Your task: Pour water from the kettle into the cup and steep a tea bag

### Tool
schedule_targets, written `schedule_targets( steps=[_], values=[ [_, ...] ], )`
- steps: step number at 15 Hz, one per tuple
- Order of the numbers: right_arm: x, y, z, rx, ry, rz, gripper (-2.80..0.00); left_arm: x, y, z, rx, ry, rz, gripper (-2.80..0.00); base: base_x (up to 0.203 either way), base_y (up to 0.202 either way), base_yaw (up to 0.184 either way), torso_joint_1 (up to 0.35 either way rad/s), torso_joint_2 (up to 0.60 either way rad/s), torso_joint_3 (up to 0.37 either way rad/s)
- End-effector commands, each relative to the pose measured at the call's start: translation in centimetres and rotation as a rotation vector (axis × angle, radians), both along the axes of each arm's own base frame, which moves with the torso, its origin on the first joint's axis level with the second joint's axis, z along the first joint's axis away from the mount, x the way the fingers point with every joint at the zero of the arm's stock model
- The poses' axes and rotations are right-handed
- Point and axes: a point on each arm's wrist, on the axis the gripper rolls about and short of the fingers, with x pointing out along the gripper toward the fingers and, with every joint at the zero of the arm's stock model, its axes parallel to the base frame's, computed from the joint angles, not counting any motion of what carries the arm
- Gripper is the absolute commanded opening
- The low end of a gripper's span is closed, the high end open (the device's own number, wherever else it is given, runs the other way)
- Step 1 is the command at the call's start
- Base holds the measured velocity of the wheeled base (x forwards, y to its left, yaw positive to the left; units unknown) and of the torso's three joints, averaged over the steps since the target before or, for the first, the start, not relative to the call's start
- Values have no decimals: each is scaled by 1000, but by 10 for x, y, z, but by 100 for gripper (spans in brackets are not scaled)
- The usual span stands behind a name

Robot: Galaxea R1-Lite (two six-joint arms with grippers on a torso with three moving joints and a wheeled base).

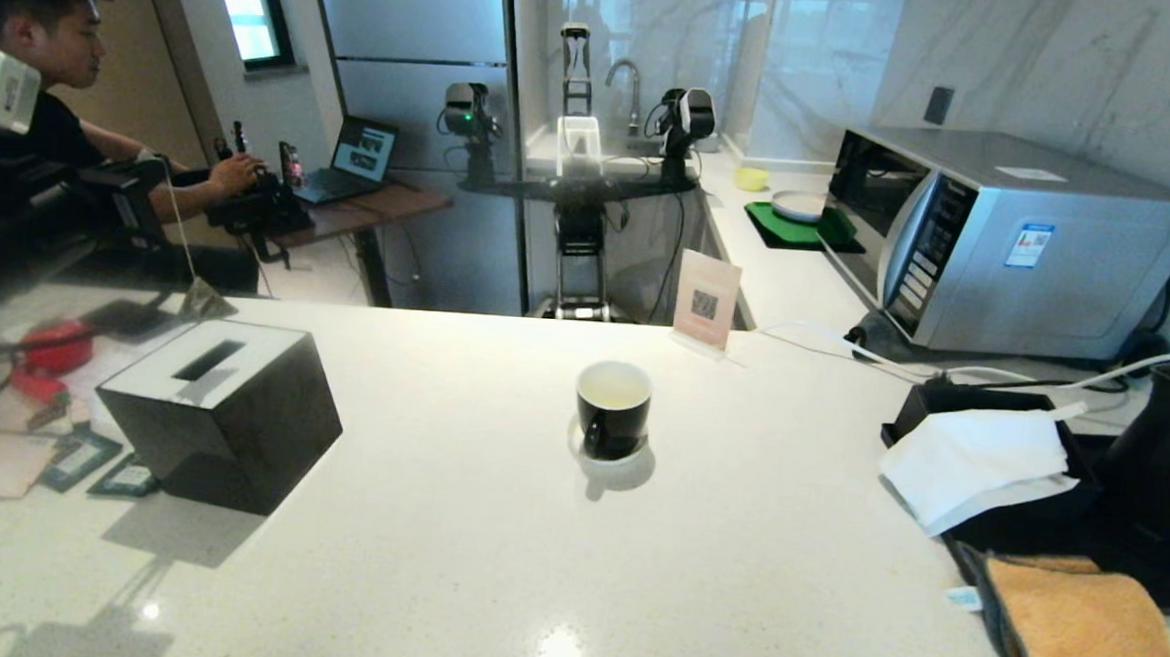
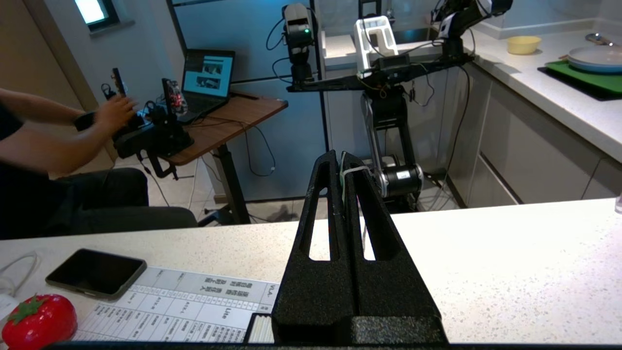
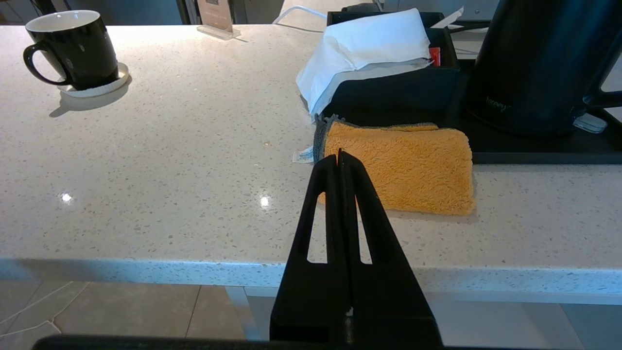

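My left gripper [image 2: 344, 163] was up at the far left of the bench [image 1: 493, 564], clamped on the thin white string [image 2: 351, 171] of the tea bag [image 1: 206, 301]. From my head camera the string ran down from the gripper and the small bag hung at its end, just above the back edge of the black tissue box [image 1: 225, 405]; I could not tell whether it touched the box. The bag was well apart from the cup [image 1: 613, 408], which stood on its small white saucer [image 1: 628, 463] near the middle of the bench, handle turned toward me. Pale liquid [image 1: 613, 394] lay inside the cup's white interior.

My right gripper [image 3: 340, 160] was shut on nothing, low in front of the bench's near edge, and it did not show in my head view. Just past it lay an orange cloth [image 3: 403, 167], and behind that a black tray [image 3: 388, 92] with white tissue [image 3: 364, 46] draped over it. The black kettle [image 3: 539, 63] stood at the far right, on the tray, well apart from the cup.

Below my left gripper lay a printed sheet [image 2: 184, 306], a dark phone [image 2: 95, 273] and a red tomato-shaped thing [image 2: 39, 323]. Beyond the bench a person [image 1: 27, 89] sat at a small desk with a laptop [image 1: 354, 156], one hand [image 2: 114, 109] on a controller. A microwave [image 1: 1010, 236] stood on the side counter to the right.
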Motion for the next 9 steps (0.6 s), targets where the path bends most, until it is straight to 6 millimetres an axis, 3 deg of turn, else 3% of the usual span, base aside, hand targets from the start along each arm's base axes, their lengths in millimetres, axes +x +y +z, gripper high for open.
schedule_targets(
  steps=[1, 9],
  values=[
    [0, 0, 0, 0, 1, 0, -280, 4, 5, -5, -1, 12, 13, -280, 0, 0, 0, 0, 0, 0],
    [0, 0, 0, 0, 1, 0, -280, 11, 13, -17, -14, 17, 29, -280, 0, 0, 0, 0, 0, 0]
  ],
)
